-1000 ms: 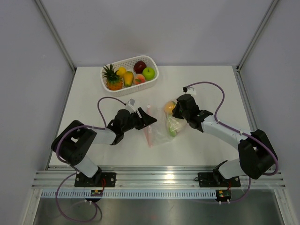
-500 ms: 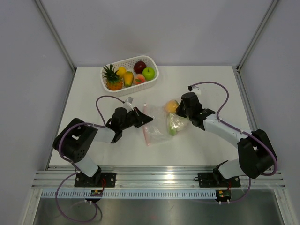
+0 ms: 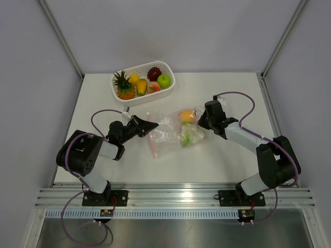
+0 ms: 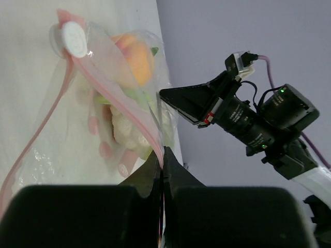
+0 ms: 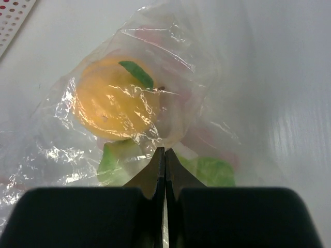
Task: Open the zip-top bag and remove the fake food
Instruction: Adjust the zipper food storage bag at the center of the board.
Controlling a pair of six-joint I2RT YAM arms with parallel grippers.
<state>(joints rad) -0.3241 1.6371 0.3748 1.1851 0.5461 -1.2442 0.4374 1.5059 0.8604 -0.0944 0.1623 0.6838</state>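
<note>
The zip-top bag (image 3: 168,133) lies mid-table, pulled out between both arms. My left gripper (image 3: 153,125) is shut on its pink zip strip (image 4: 111,103) at the bag's left edge. At the opposite, right end, my right gripper (image 3: 201,122) is shut on the clear film (image 5: 170,124). The fake food inside shows through: an orange (image 3: 186,115) (image 5: 116,101) (image 4: 135,58), green pieces (image 5: 213,171) and a white cauliflower (image 4: 124,128). A white round tab (image 4: 75,39) sits at the far end of the strip.
A white perforated basket (image 3: 168,69) stands at the back left of the table, holding a pineapple (image 3: 124,86), a green apple (image 3: 164,80), a dark red piece (image 3: 154,72) and yellow pieces. The right arm (image 4: 253,121) shows in the left wrist view.
My left gripper went from open to shut on the zip strip and drew back to the left. The right gripper shifted right, and the bag spread out between them.
</note>
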